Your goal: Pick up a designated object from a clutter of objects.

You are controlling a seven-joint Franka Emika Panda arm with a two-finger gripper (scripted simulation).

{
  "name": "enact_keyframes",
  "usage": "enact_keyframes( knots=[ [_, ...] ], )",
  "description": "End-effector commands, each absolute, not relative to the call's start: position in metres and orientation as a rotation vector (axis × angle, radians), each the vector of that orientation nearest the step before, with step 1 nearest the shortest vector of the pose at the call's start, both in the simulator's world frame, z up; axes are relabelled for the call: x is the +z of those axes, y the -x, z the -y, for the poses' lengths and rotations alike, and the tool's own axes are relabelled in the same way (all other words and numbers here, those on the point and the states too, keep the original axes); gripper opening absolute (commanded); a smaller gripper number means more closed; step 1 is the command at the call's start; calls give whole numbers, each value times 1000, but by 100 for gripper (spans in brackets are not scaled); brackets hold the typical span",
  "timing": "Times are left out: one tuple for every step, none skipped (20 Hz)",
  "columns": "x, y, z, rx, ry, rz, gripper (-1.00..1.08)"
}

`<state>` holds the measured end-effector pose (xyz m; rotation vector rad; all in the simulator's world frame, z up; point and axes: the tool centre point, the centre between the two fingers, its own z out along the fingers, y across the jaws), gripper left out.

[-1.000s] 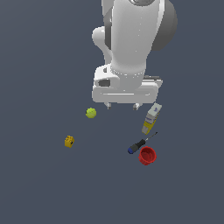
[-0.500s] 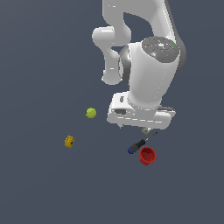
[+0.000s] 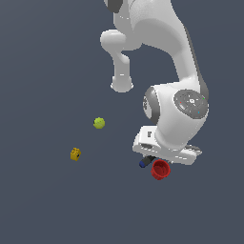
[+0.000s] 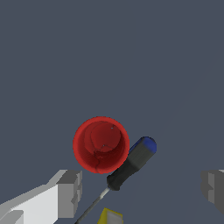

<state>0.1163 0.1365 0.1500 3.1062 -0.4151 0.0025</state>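
The red cup stands upright on the dark floor, its open mouth facing up in the wrist view. The black-and-blue screwdriver lies touching its side; only its blue end and part of its black handle show in the exterior view. My gripper hangs low right above the cup and screwdriver. In the wrist view the gripper is open and empty, with its fingers wide apart. The cup sits off its centre, nearer one finger.
A yellow-green ball and a small orange-yellow block lie apart at the exterior view's left. A yellow corner of the box shows by the screwdriver's shaft; in the exterior view the arm hides the box.
The arm has swung down and toward the exterior view's right, from above the ball and box to low over the screwdriver and cup. The box is now hidden behind the hand.
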Motion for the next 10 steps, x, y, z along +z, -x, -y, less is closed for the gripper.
enact_keyframes(
  knots=[
    [133, -121, -147, 4, -3103, 458, 100],
    [128, -123, -150, 3, -3101, 472, 100],
    [123, -124, -153, 3, -3100, 484, 100],
    [118, -125, -156, 2, -3099, 496, 100],
    [114, -126, -159, 2, -3098, 506, 100],
    [110, -126, -161, 1, -3097, 515, 100],
    [107, -127, -163, 1, -3096, 522, 100],
    [104, -127, -164, 1, -3096, 529, 100],
    [101, -128, -166, 0, -3095, 534, 100],
    [100, -128, -167, 0, -3095, 539, 100]
  ],
)
